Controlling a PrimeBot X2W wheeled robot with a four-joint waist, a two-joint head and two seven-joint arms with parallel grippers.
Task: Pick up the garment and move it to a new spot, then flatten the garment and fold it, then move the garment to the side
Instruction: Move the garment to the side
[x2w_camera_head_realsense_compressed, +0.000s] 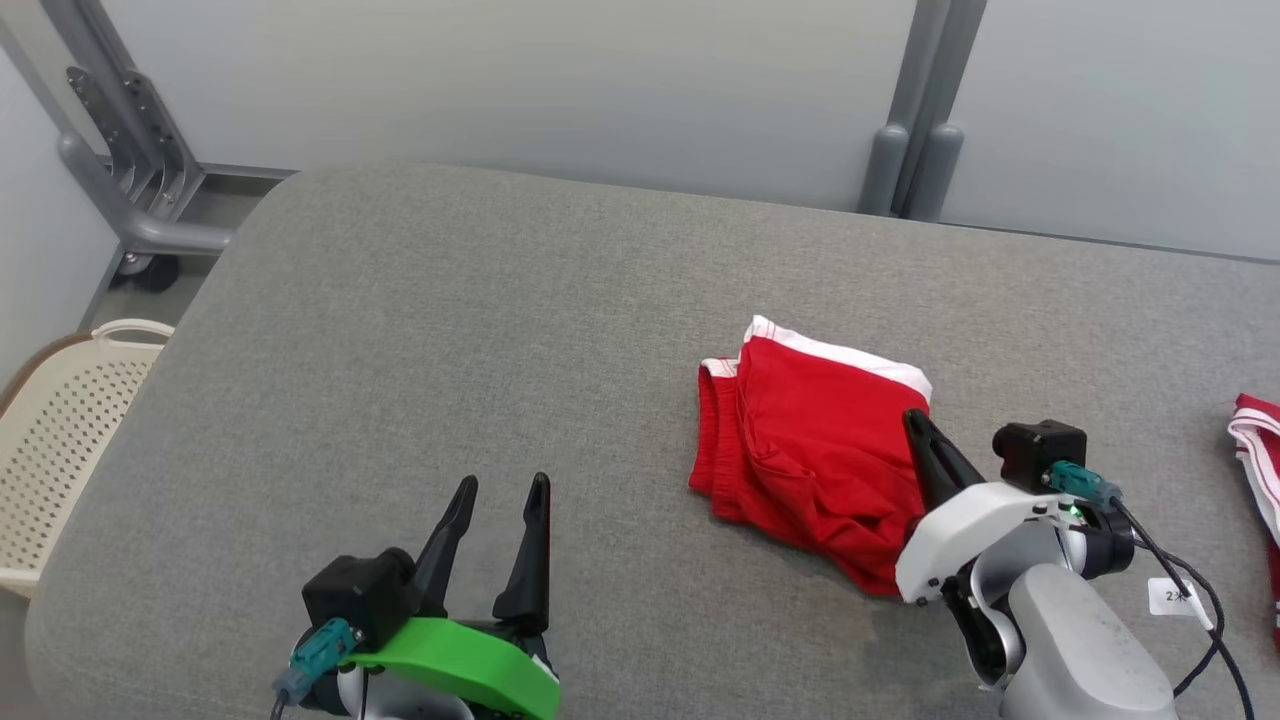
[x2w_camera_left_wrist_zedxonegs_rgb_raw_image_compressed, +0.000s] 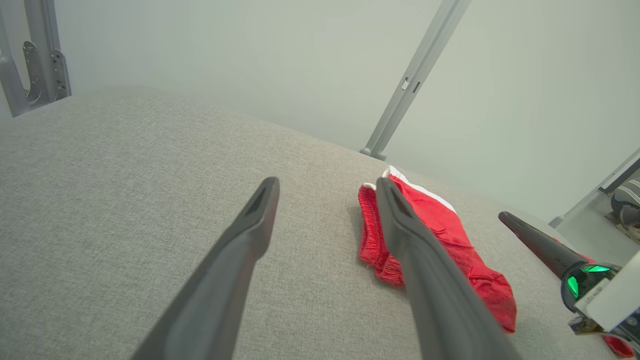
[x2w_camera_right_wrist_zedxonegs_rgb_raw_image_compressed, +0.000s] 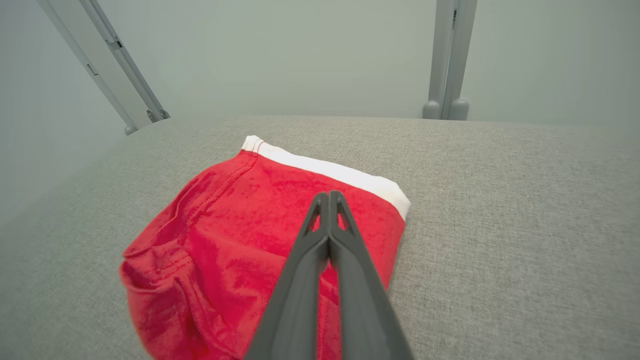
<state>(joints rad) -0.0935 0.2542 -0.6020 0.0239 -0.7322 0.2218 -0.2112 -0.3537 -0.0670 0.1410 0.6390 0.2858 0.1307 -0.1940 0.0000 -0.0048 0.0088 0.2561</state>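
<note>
Item inspected: one garment (x2w_camera_head_realsense_compressed: 800, 440), red knit shorts with a white side stripe. It lies on the grey fabric-covered tabletop (x2w_camera_head_realsense_compressed: 450, 330), right of centre and well clear of every edge. It is folded over into a compact, roughly square bundle and is not flat. The stripe runs along the far side. The left edge is puckered and doubled in layers. The near corner is rumpled, with a raised fold and a stitched seam curving across the top layer. No stains or tears are visible.

Right gripper (x2w_camera_head_realsense_compressed: 915, 420): fingers pressed together tip to tip, pointing away from the robot over the right part of the garment, tips just short of the stripe. No cloth shows between the fingers. Whether they touch the fabric cannot be determined.

Left gripper (x2w_camera_head_realsense_compressed: 503, 483): fingers spread, holding nothing, over bare tabletop near the front edge, well apart from the garment.

Also noted: a red-and-white striped cloth (x2w_camera_head_realsense_compressed: 1258, 450) at the tabletop's right edge, and a cream perforated basket (x2w_camera_head_realsense_compressed: 60, 440) off the left end.
</note>
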